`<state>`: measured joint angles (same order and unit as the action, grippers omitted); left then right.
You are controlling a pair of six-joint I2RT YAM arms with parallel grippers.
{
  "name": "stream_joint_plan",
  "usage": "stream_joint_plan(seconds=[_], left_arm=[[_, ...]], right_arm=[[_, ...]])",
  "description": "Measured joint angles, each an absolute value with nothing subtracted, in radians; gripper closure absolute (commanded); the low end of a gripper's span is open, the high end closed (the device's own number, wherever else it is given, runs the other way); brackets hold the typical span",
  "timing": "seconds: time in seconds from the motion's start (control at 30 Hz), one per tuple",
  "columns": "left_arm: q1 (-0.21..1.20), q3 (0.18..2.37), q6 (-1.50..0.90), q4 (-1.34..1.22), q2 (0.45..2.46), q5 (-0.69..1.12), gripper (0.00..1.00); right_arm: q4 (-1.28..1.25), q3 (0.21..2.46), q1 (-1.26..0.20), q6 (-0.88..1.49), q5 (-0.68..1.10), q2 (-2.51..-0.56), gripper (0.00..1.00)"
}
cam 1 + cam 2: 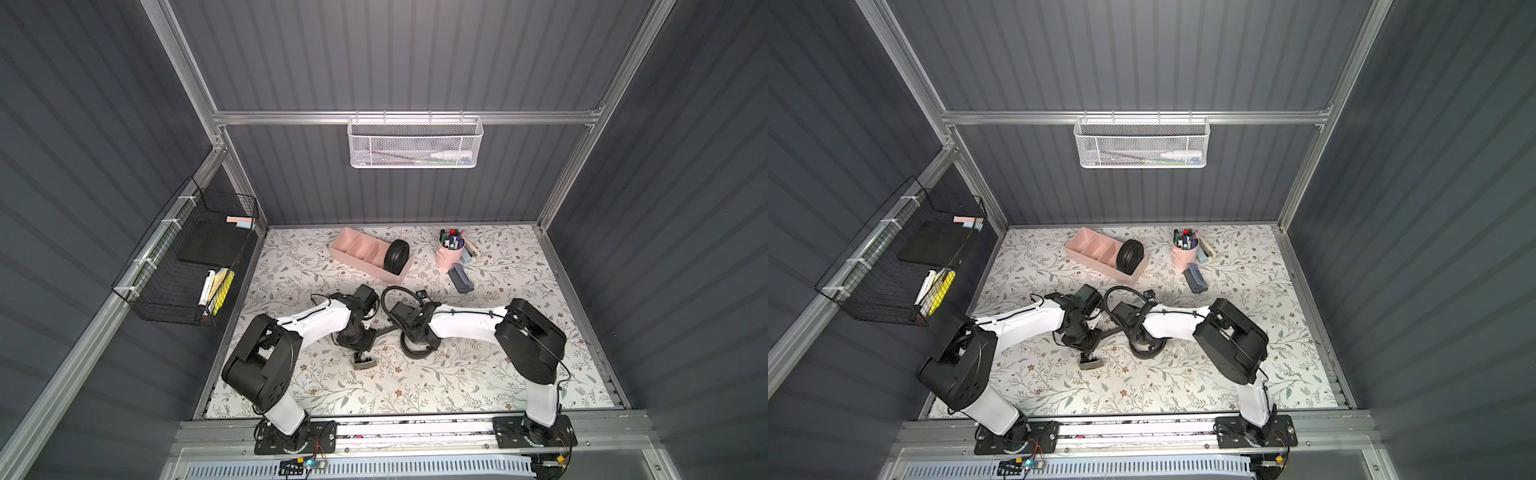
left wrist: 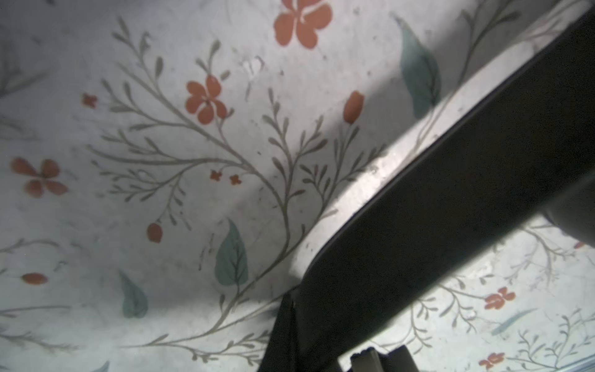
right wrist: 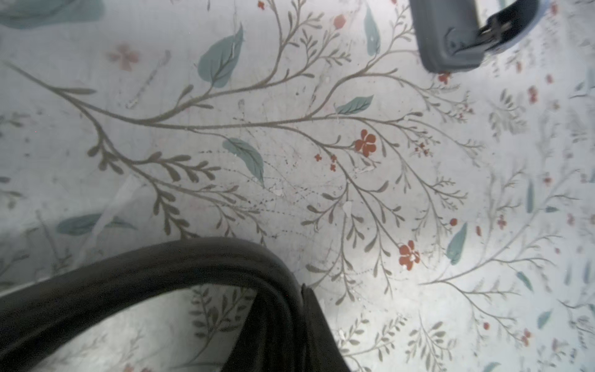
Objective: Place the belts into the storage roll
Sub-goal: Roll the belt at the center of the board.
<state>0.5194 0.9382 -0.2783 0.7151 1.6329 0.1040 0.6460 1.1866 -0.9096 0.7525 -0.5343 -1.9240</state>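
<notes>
Your floral table [image 1: 478, 374] carries everything. On its far side the storage roll [image 1: 360, 266] lies at a slant, and you can see in both top views that three of its four compartments hold nothing. The coiled belt [image 1: 397, 256] stands on edge like a tyre in the end compartment nearest the pink cup [image 1: 448, 257] of markers. A grey stapler [image 1: 461, 277] lies just in front of that cup.

The loose belt [image 1: 415, 354] is on the table in front of the storage roll, well apart from it, between your two arms. It curls into a slack loop under the right arm, runs across towards the left arm, and ends in its buckle [image 1: 365, 362], which rests on the table.

Your left gripper [image 1: 358, 347] points down just behind the buckle. Its jaws are nearly closed, and the wrist view shows the strap [image 2: 450, 209] running straight into them. Your right gripper [image 1: 411, 337] is nearly closed, pinching the layered loop [image 3: 161, 257] of the same belt.
</notes>
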Motion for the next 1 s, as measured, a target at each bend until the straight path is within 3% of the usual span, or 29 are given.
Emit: stream_joint_plan(seconds=[0.13, 0.53, 0.77, 1.0], left_arm=[[0.519, 0.941, -0.278, 0.722, 1.632, 0.096, 1.00], [0.513, 0.910, -0.279, 0.704, 1.593, 0.104, 1.00], [0.377, 0.880, -0.264, 0.744, 1.547, 0.102, 1.00], [0.288, 0.899, -0.220, 0.790, 1.546, 0.090, 1.00]], right_arm=[[0.634, 1.174, -0.830, 0.695, -0.357, -1.884, 0.77], [0.660, 1.188, -0.702, 0.619, -0.130, -1.884, 0.72], [0.678, 1.187, -0.635, 0.632, -0.132, -1.883, 0.67], [0.691, 1.192, -0.631, 0.670, -0.161, -1.886, 0.73]])
